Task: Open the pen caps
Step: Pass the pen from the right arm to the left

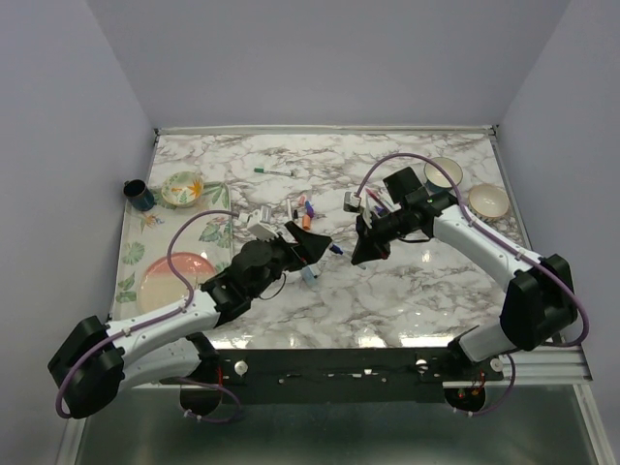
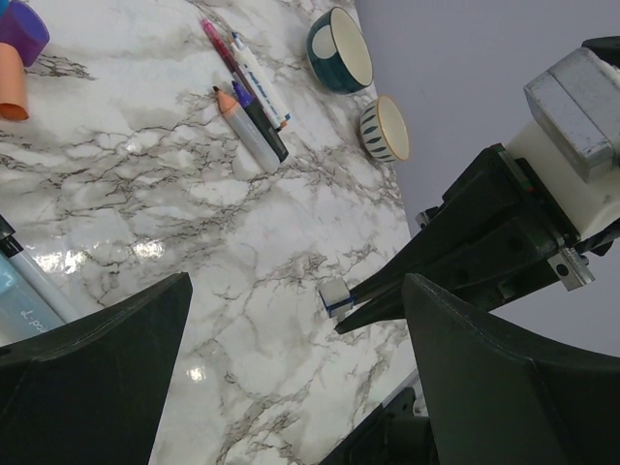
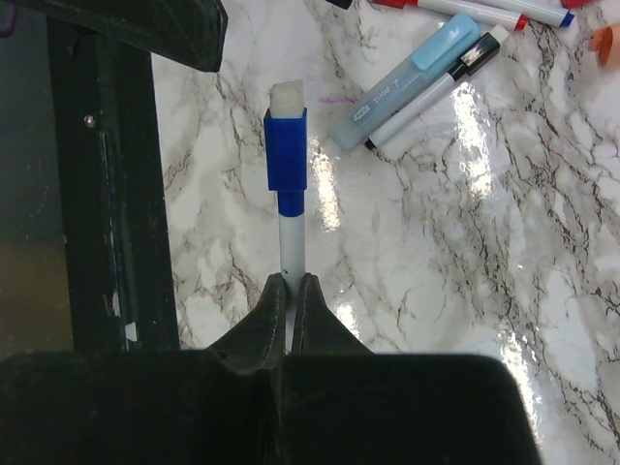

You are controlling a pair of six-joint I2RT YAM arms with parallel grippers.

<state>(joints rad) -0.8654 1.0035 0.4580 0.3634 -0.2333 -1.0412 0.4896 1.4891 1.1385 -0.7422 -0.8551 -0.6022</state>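
Over the middle of the marble table the two grippers are pointed at each other, tip to tip. The right gripper is seen clamped on the lower barrel of a white pen, which is held straight out ahead of it and clear of the table. The blue cap is seated on the pen's outer end, with a pale plug showing at its top. The left gripper is spread wide, its two dark fingers set well apart and nothing gripped between them. In the left wrist view the capped end of the pen is seen in line with that gap, near the fingertips, and no contact can be made out. On the table below, a light blue marker and a black-capped pen are laid side by side, touching. A bundle of pens is laid close together farther off. An orange cap and a purple cap are found loose on the marble just beside each other. At the far right two bowls are set near one another, a teal bowl and a pale striped bowl. Along the left side a floral mat is spread, on which a pink plate and a patterned bowl are placed, and a dark teal mug is stood at its far left corner
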